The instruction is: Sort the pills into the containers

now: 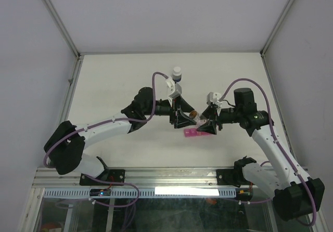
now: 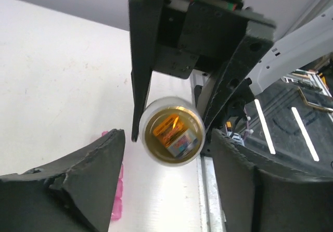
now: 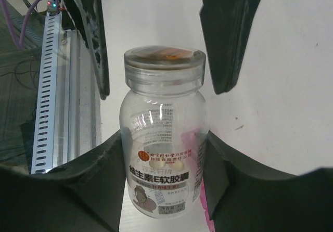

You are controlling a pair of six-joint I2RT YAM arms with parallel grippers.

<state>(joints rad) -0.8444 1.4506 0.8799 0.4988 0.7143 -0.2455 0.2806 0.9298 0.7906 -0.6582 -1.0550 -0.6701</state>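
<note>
My right gripper [image 3: 164,149] is shut on a small clear vial [image 3: 162,154] with a printed label, held above the table. A couple of pale pills [image 3: 177,164] lie inside it. Its orange-topped cap [image 3: 164,60] is on and points at my left gripper [image 2: 166,143]. That gripper is open, with a finger on each side of the cap [image 2: 171,138] and a small gap to it. The pink containers strip [image 1: 195,133] lies on the table just below both grippers, partly hidden by them, and its edge [image 2: 117,190] shows in the left wrist view.
A dark bottle with a white cap [image 1: 177,74] stands behind the left gripper, toward the back of the white table [image 1: 119,81]. The metal rail [image 1: 171,176] runs along the near edge, and frame walls close in the sides.
</note>
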